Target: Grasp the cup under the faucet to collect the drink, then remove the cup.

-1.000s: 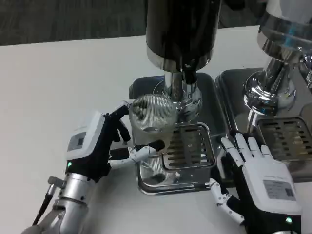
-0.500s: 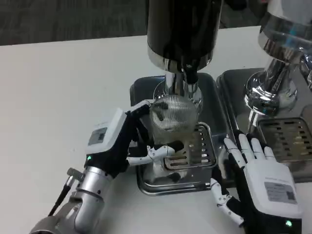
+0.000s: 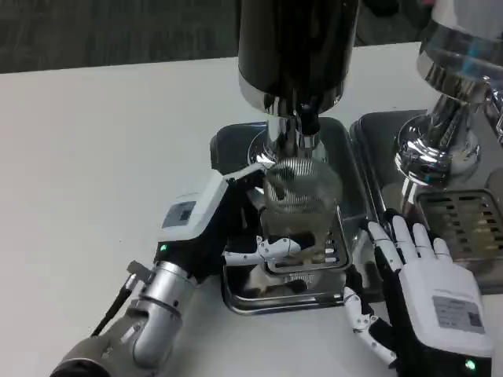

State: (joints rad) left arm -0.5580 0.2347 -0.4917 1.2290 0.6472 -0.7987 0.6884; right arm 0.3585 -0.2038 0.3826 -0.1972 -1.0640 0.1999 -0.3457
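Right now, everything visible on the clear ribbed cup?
The clear ribbed plastic cup looks see-through with fine vertical ridges and a round open rim. It stands roughly upright over the slotted metal drip grate, just below the chrome faucet spout of the black dispenser. The left hand grips it from the side. Any liquid inside cannot be made out.

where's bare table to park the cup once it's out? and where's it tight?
Free: the white table left of the drip tray, beyond the left hand. Tight: the cup sits under the black dispenser, and the right hand lies by the second tray.
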